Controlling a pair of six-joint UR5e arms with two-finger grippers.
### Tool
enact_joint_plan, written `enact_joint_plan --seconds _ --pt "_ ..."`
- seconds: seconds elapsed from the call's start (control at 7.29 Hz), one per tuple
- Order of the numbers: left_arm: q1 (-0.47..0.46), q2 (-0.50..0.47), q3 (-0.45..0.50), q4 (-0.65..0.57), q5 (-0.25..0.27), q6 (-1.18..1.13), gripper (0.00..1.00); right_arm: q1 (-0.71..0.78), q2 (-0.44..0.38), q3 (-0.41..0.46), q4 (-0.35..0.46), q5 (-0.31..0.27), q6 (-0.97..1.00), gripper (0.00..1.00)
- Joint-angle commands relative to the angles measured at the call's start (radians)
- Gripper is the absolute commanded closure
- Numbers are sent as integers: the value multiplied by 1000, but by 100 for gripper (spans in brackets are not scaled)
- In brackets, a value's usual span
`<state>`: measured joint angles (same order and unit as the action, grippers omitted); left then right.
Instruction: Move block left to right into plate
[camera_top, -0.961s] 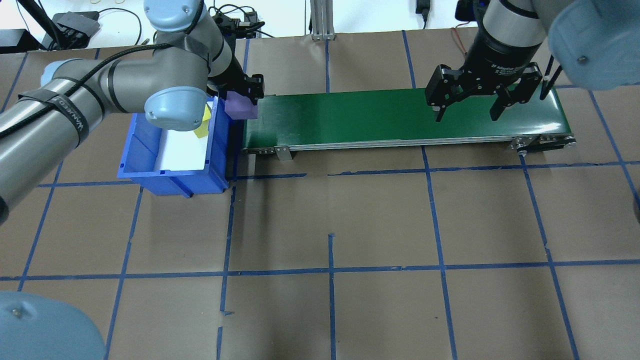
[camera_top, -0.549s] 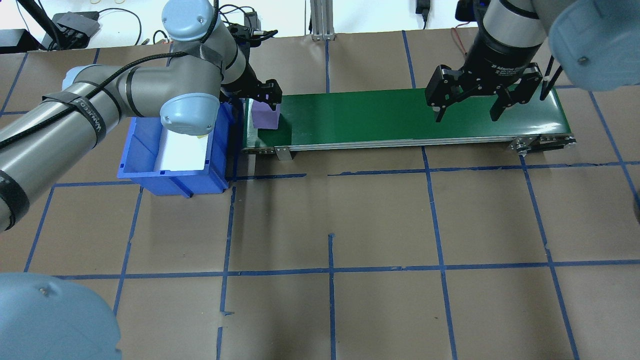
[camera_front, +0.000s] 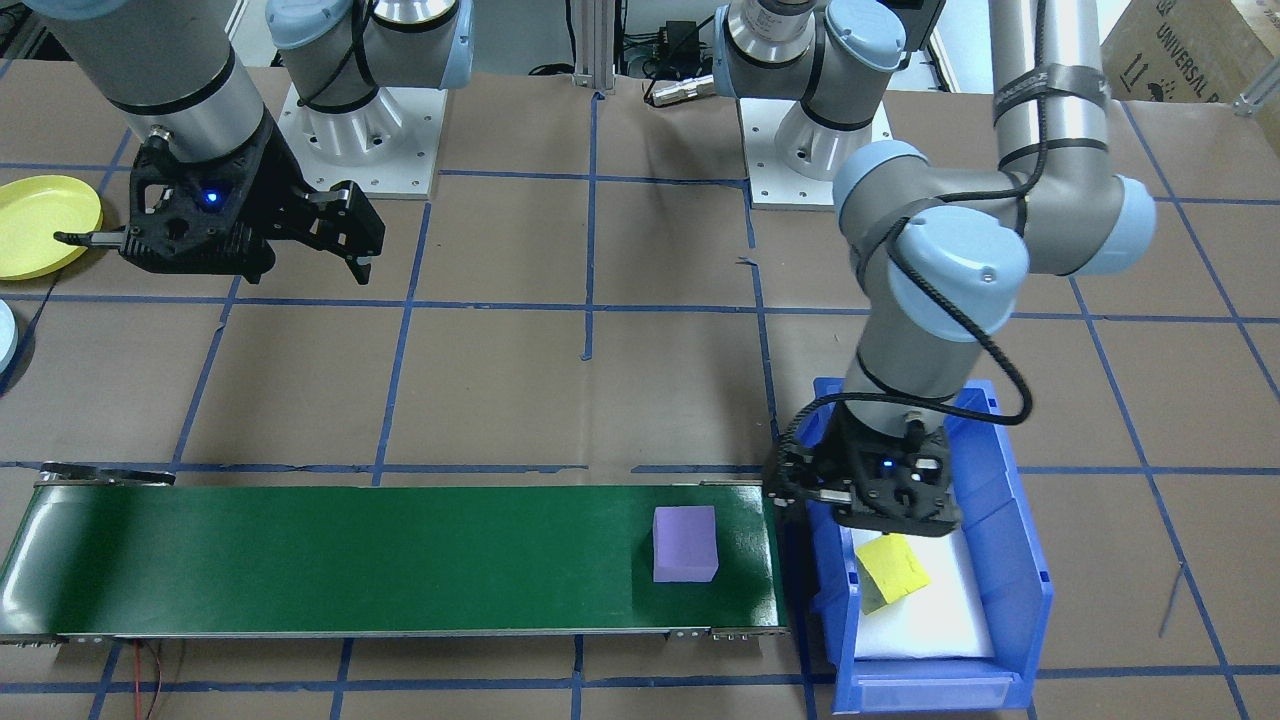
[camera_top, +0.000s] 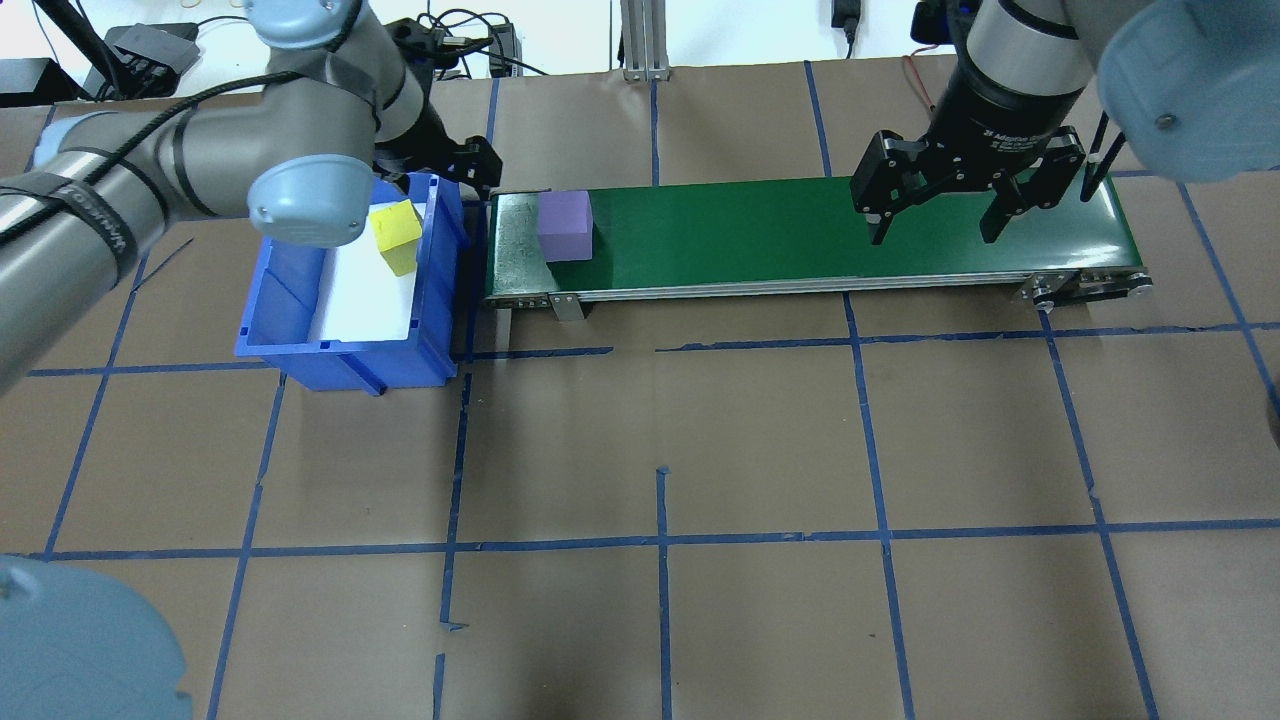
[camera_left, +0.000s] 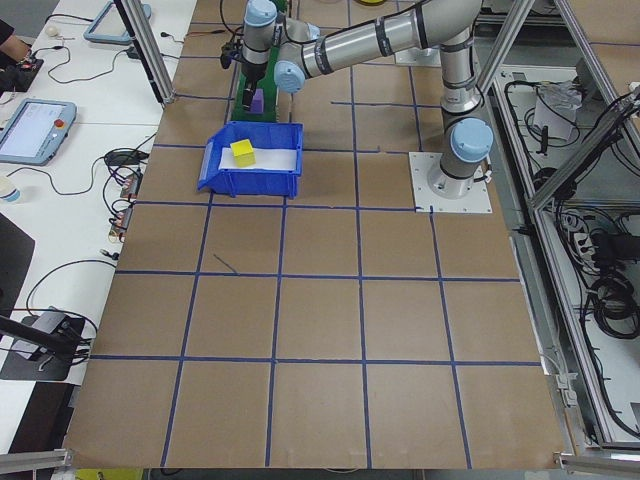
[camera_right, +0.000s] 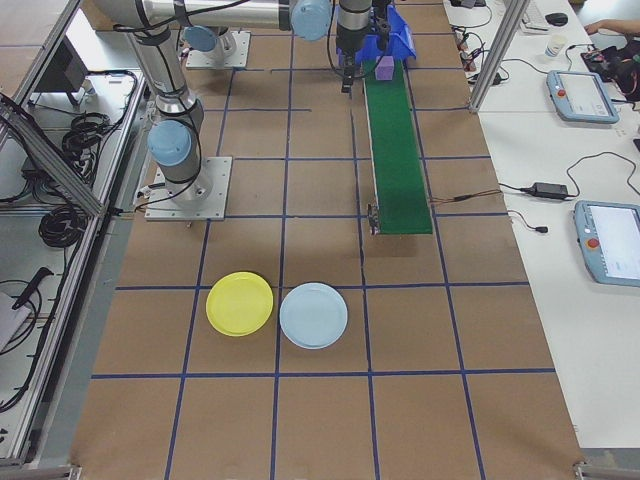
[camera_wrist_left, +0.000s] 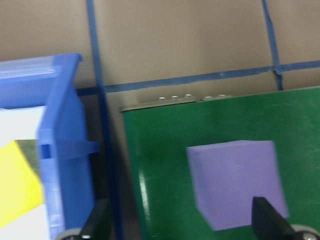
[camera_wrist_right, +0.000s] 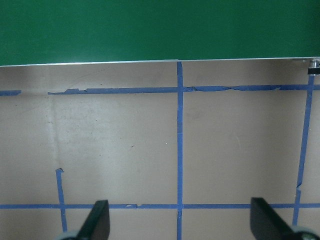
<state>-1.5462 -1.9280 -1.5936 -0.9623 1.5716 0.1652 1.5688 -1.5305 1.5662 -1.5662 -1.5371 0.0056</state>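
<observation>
The table (camera_top: 760, 440) is covered in brown paper marked into squares with blue tape; benches with tablets and cables flank it. A long green conveyor belt (camera_top: 800, 235) with a smooth glossy surface lies across the far side. A blue plastic bin (camera_top: 345, 300) with a white liner abuts its left end and holds a tilted yellow block (camera_top: 396, 236). The round yellow plate (camera_right: 239, 303) sits well apart beyond the belt's right end, beside a light blue plate (camera_right: 313, 315).

The purple foam block (camera_top: 565, 226) rests on the belt near the left end. Half a second ago the left gripper (camera_front: 800, 492) stood over it; now that gripper is spread, empty, withdrawn over the bin edge. The right gripper (camera_top: 938, 205) hangs spread over the belt's right end, unchanged.
</observation>
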Motion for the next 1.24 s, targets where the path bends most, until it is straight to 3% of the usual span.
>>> enact_joint_plan --seconds 0.0,0.14,0.41,0.55,0.82,0.96,1.1 --pt "163 29 -6 -55 -2 205 0 -6 1 0 -5 0 -1 0" --pt "169 0 -18 -47 -2 233 0 -10 1 -1 -6 0 -1 0" --pt "169 -26 -26 -42 5 592 0 -32 6 -3 -15 3 7 0" --pt "169 -28 -31 -44 -1 640 0 -79 4 -3 -12 12 4 0" --pt "169 -34 -45 -50 -14 710 0 -166 6 -2 0 95 -7 0" --pt "169 -42 -45 -41 -80 790 0 -202 13 -2 -5 97 -7 0" --pt "169 -60 -45 -20 -108 806 0 -255 18 -3 -5 95 -25 0"
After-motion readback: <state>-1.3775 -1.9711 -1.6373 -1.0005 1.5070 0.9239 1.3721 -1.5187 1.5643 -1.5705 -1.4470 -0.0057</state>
